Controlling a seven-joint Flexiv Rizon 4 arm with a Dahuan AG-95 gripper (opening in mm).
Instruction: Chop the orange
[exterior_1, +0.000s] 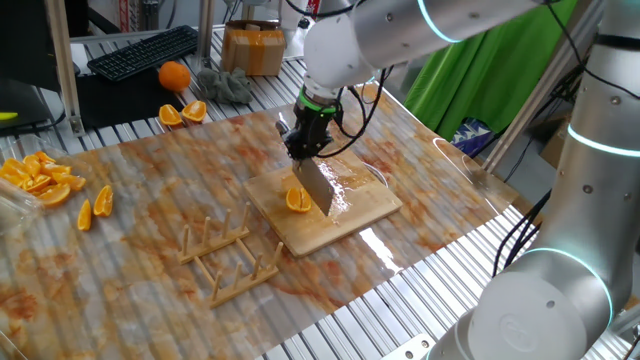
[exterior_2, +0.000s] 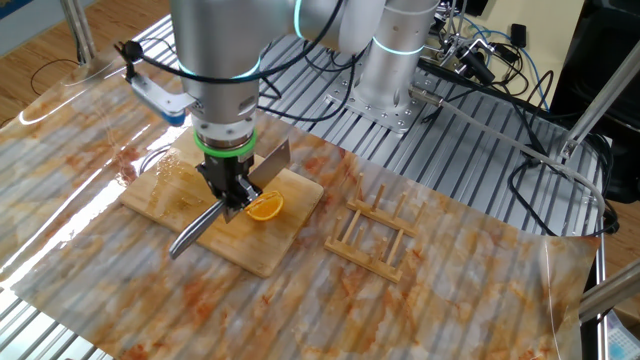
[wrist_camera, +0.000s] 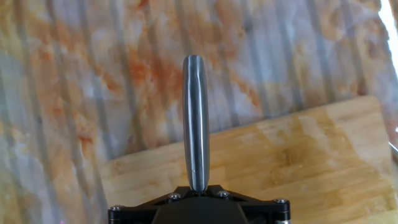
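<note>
On the wooden board (exterior_1: 340, 220) (exterior_2: 170, 195) (wrist_camera: 298, 162) lies the orange (exterior_1: 297, 200) (exterior_2: 265, 207), a small cut crescent with its flesh showing. My gripper (exterior_1: 305, 140) (exterior_2: 232, 190) (wrist_camera: 196, 190) hangs just over the board, shut on a knife. The blade (exterior_1: 320, 190) (exterior_2: 272, 160) stands on edge beside the orange, at or just above the board. Its metal handle (exterior_2: 195, 230) (wrist_camera: 196, 118) sticks out past the board's edge. The hand view hides the orange and the blade.
A wooden rack (exterior_1: 225, 255) (exterior_2: 370, 235) lies on the mat beside the board. Far left are a heap of orange wedges (exterior_1: 35, 178) and two loose wedges (exterior_1: 92, 208). At the back stand a whole orange (exterior_1: 174, 75), cut halves (exterior_1: 182, 113), a cloth (exterior_1: 225, 85) and a keyboard (exterior_1: 145, 50).
</note>
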